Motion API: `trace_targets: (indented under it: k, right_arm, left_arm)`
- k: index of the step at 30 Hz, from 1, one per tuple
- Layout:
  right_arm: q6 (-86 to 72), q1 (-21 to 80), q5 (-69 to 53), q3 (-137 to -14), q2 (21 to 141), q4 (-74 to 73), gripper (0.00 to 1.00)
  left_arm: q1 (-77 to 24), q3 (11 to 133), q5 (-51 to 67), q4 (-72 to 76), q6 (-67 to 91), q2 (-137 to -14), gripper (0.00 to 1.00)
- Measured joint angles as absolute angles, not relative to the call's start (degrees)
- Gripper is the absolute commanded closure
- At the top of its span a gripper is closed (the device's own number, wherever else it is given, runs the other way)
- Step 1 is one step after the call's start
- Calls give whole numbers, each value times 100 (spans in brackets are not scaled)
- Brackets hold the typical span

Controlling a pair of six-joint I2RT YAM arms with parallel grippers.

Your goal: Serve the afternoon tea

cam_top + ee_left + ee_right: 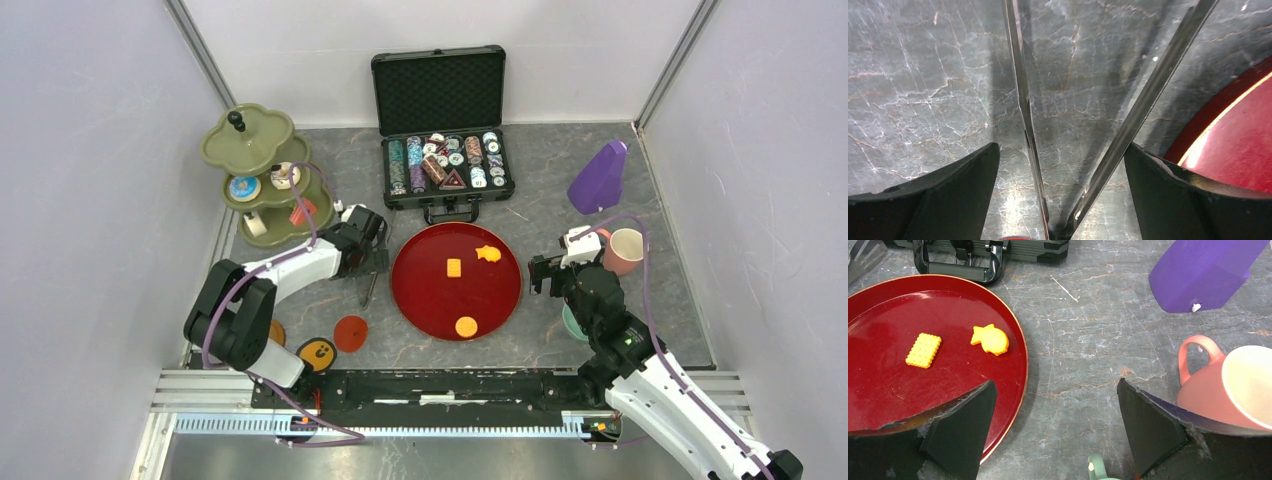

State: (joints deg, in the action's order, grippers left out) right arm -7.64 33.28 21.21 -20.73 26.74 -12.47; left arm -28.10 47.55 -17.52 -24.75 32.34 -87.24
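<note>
Left tool (pixel 1062 146) spread wide above the bench (pixel 560 170), just left of the red tray (pixel 420 300). Metal tongs (pixel 1020 100) stand between its fingers, their arms splayed. The left arm is clear of the left finger and the right arm is at the right finger's inner edge. Nothing is pinching them. Right tool (pixel 1055 435) also wide open with nothing in it, hovering over bare bench between the tray and the pink cup (pixel 1228 385). The cup is upright with its handle toward the tray. Teal cup (pixel 1098 467) only pokes in below that tool. On the tray, well apart: rectangular biscuit (pixel 923 350), fish-shaped biscuit (pixel 990 339), round biscuit (pixel 466 326). Olive-green three-tier stand (pixel 250 150) at far left, small treats on its middle and lower tiers. Orange saucer (pixel 350 333) on the bench near the left arm's base. Open chip case (pixel 445 130) behind the tray, purple object (pixel 598 178) at far right.
</note>
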Motion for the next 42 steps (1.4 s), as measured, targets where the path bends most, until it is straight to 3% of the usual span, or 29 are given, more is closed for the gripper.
trace_targets:
  k: [7, 17, 22, 30, 42]
  right_arm:
    - [-764, 3328, 2119, -2073, 2674, -1249, 2]
    - [-764, 3328, 2121, -2073, 2668, -1247, 2]
    - [-764, 3328, 2121, -2073, 2681, -1249, 2]
    - [-764, 3328, 2123, -2073, 2663, -1245, 2]
    - [-764, 3328, 2126, -2073, 2727, -1247, 2]
  left_arm:
    - [-2810, 4563, -1774, -2191, 3378, -8801, 7]
    - [-2810, 4587, -2056, -2014, 3378, -8871, 27]
    - [-2810, 4598, -2106, -2508, 3371, -8134, 35]
    - [-2810, 5253, -1876, -3944, 3179, -6431, 38]
    - [-2871, 6683, -97, -6062, 2388, -6136, 36]
